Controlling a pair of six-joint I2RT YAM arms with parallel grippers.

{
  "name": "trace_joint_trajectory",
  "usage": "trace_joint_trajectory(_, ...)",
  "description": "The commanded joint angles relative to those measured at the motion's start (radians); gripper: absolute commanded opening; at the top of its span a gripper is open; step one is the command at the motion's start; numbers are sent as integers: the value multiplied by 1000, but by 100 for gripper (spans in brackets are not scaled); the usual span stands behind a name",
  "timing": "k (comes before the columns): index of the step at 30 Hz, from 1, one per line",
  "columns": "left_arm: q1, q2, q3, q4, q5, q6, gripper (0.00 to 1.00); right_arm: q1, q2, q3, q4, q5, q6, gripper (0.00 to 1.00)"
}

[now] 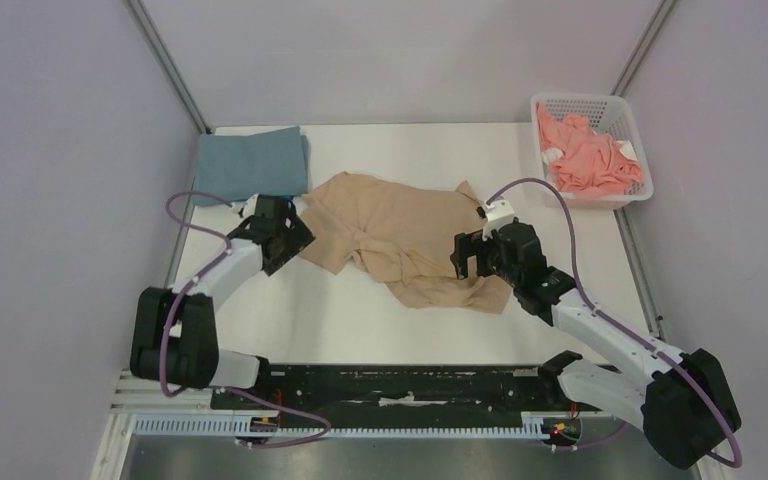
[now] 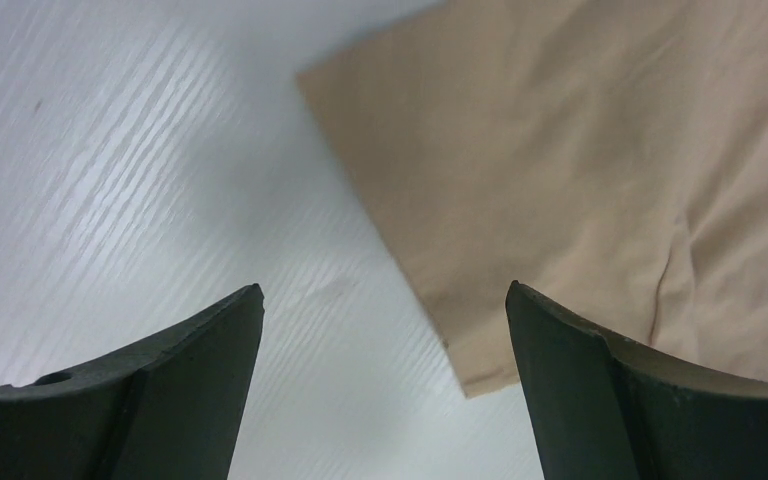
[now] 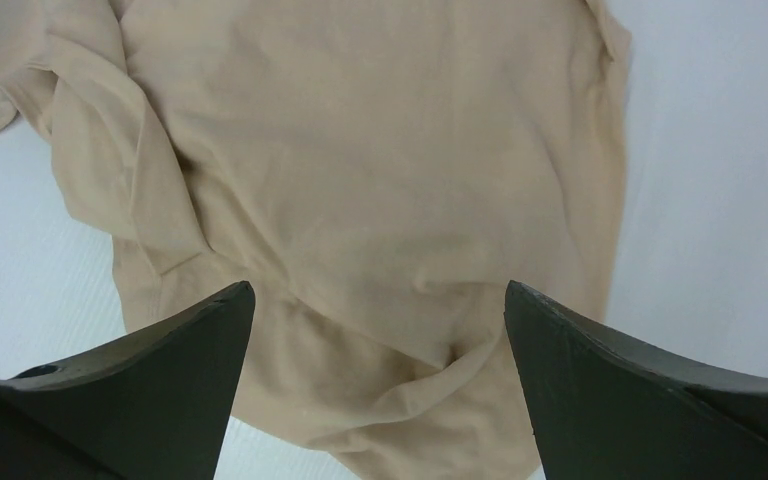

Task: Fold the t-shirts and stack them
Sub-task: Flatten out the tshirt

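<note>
We see the left gripper (image 2: 385, 300) and right gripper (image 3: 380, 295) both spread wide and empty. The tan t-shirt (image 1: 400, 245) lies crumpled in the middle of the tabletop (image 1: 360, 325). A pinch taking several bunched layers would likely fold it crooked.

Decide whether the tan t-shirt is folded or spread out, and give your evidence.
Spread out and rumpled: the tan t-shirt lies loose and creased, a sleeve sticking out, no tidy edges.
</note>
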State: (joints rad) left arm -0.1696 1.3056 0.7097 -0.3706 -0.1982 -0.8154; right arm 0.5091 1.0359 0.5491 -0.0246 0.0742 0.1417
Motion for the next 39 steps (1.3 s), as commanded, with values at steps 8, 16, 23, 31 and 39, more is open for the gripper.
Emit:
trace_joint_trajectory(8,4,404,317,-123,3,64,88,6,-64,-38,1,57,23,98)
trace_joint_trajectory(16,-8,542,382,-121,61,70,59,6,-62,-41,-2,93,16,98)
trace_joint_trajectory(23,-10,536,385,-77,89,112,2,6,-93,-56,-3,97,2,98)
trace_joint_trajectory(31,-80,217,177,-59,-137,12,2,123,-50,1,-130,212,114,98)
trace_joint_trajectory(39,-221,-55,-46,-15,-211,-57,2,200,-7,-45,-199,281,228,98)
